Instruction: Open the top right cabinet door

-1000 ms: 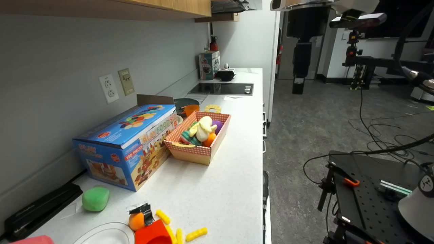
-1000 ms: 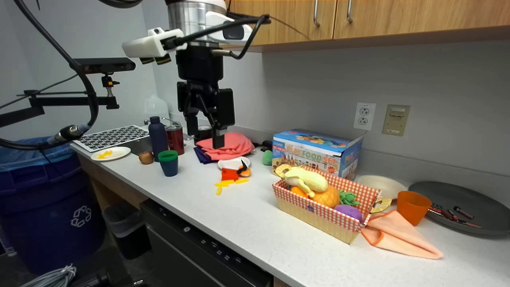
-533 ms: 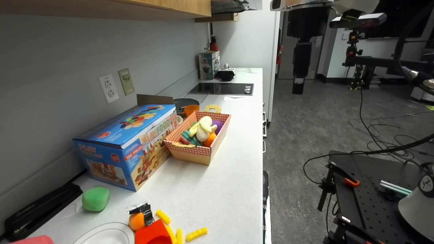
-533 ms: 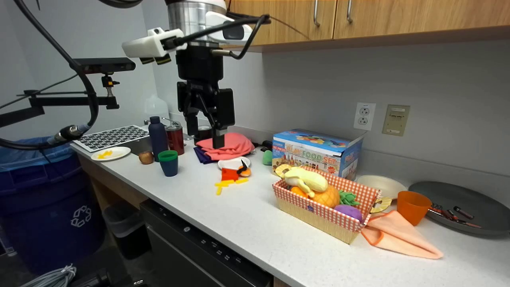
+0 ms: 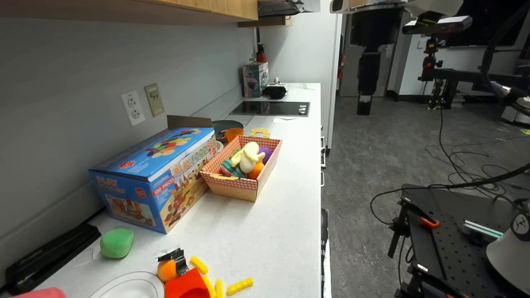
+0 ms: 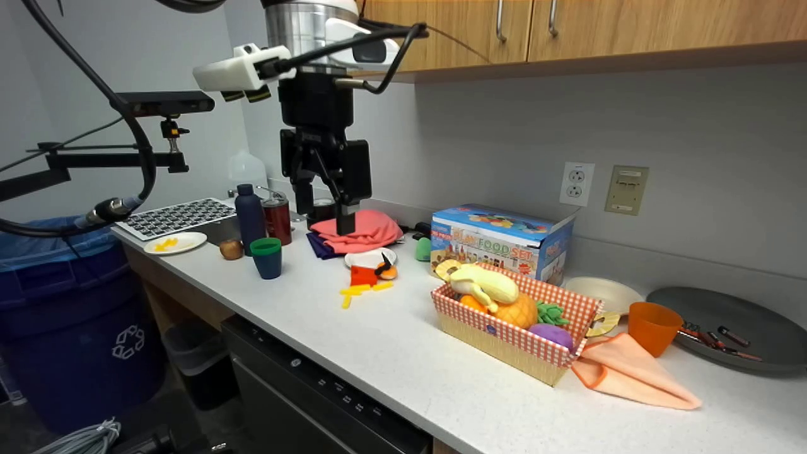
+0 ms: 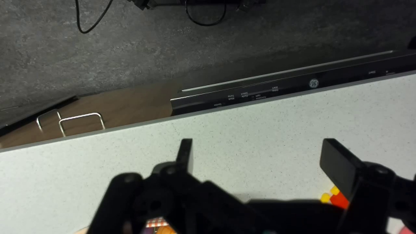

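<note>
Grey wall [image 6: 504, 126] rises behind the checked basket [image 6: 498, 347], and the long white counter [image 6: 403, 347] spreads out beneath it. High above the basket, the right cabinet door [image 6: 668, 26], a plain light-brown wooden panel, shows only its lower strip, with a metal handle [image 6: 552, 19] near its lower left corner. As far as that strip lets one judge, it is shut, level with the left cabinet door [image 6: 460, 19]. Lower than the basket and leftward of it sits the black dishwasher [image 6: 315, 391], under the counter; well farther left of the basket stands the blue recycling bin [image 6: 75, 340]. Also to the basket's left, but higher than it and well apart from it, the gripper [image 6: 325, 212] hangs in the air, pointing down; its fingers [image 7: 339, 165] are spread wide, with speckled counter showing between them in the wrist view. Just behind the basket stands the play food box [image 6: 492, 241], while the dark round plate [image 6: 753, 310] lies off to the basket's right. A peach cloth [image 6: 637, 375] lies at the basket's right end, and the orange cup [image 6: 653, 329] stands between basket and plate. Inside the basket are a round orange toy, a peeled toy banana [image 6: 484, 284] and a purple toy [image 6: 553, 334]. To its left lie a small red holder [image 6: 364, 275] and, just beside that, some yellow sticks [image 6: 383, 285].
</note>
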{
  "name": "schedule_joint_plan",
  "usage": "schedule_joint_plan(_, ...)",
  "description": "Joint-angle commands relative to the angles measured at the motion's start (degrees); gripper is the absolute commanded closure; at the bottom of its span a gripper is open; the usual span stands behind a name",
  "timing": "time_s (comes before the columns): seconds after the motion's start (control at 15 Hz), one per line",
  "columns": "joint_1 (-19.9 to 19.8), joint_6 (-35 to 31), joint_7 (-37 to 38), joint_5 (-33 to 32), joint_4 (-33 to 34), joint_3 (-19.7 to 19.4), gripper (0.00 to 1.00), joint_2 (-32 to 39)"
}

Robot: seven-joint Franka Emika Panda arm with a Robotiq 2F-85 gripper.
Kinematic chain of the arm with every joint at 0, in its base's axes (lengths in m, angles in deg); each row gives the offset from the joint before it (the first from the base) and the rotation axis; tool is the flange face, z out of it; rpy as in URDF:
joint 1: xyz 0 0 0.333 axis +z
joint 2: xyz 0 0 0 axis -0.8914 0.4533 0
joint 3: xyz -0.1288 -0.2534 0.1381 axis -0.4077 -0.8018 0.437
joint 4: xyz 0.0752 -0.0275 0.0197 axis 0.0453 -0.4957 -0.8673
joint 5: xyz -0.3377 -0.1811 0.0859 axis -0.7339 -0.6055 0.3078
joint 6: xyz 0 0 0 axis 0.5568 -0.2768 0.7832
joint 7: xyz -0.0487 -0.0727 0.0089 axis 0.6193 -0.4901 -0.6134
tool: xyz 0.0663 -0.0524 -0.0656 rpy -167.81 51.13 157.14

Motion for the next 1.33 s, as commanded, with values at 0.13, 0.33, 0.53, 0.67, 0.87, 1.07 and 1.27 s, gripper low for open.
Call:
schedule_joint_plan(0.13, 0.32, 0.13, 0.13, -0.17, 0.11, -0.28, 0.00, 0.02)
schedule_joint_plan(0.33, 0.31, 0.17, 0.42, 0.07, 0.11, -0.28, 0.00, 0.03)
schedule_joint_plan(0.53, -0.34, 3.41, 1.98, -0.91, 4.43, 0.22, 0.00, -0.70)
schedule_joint_plan(0.67, -0.43, 3.84, 3.24, -1.45, 6.50, 0.89, 0.00, -2.26)
schedule_joint_plan(0.87, -0.34, 1.94, 5.19, -0.51, 10.80, 1.22, 0.00, -3.58)
schedule_joint_plan(1.07, 0.13, 1.29, 4.36, -0.13, 11.18, 0.85, 0.00, -3.17)
schedule_joint_plan(1.27, 0.15, 1.30, 4.72, -0.15, 11.74, 1.14, 0.00, -3.75)
